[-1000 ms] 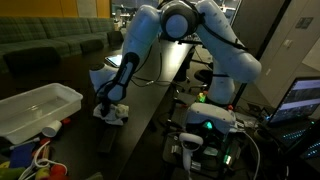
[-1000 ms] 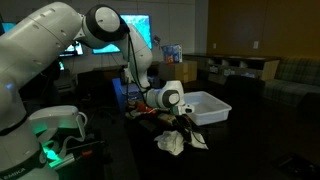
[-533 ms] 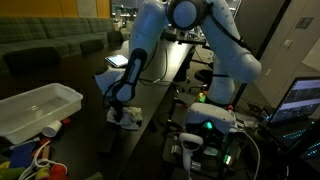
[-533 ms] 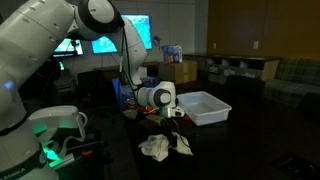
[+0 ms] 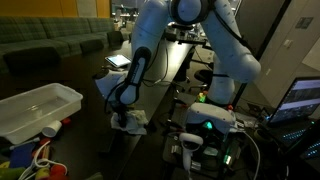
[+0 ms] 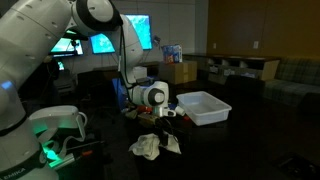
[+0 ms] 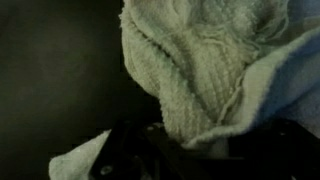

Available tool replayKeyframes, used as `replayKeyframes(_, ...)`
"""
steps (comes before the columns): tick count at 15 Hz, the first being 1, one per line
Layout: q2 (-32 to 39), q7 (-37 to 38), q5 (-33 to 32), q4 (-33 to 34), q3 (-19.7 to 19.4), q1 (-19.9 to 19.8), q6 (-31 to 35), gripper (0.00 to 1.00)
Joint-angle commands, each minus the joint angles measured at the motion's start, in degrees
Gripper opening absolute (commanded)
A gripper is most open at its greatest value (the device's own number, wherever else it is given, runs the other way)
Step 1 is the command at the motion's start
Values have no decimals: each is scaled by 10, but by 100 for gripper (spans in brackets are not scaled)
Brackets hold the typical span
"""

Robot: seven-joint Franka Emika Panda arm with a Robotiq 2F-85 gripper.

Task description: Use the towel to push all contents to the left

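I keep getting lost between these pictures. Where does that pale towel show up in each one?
Exterior view: the towel lies crumpled low in the picture, just left of centre.
Exterior view: the towel sits low, near the centre.
Wrist view: the towel fills the upper right, seen close up.
Shared landmark: the white tray appears in both exterior views, but not in the wrist view.

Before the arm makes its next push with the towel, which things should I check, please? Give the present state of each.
1. The towel bunched under the gripper: ok.
2. Jaws closed on the towel: ok.
3. The white bin apart from the towel: ok.
4. The towel touching the coloured items: not ok; they lie apart from it.
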Motion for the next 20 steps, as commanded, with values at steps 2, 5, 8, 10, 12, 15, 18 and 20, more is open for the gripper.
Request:
replayKeyframes(2,-1,-43,-13,3,44,-16,15,1)
replayKeyframes(5,6,-72,-11,19,69,-18,18,1)
replayKeyframes(8,9,-106,-3,34,99,-25,20,1)
replayKeyframes(10,18,-122,1,52,115,-26,22,1)
replayKeyframes(12,27,-136,6,73,130,-28,20,1)
replayKeyframes(15,39,-139,18,108,145,-28,23,1)
replayKeyframes(18,56,-137,42,151,157,-31,19,1)
replayKeyframes(20,68,-136,56,178,162,-31,14,1)
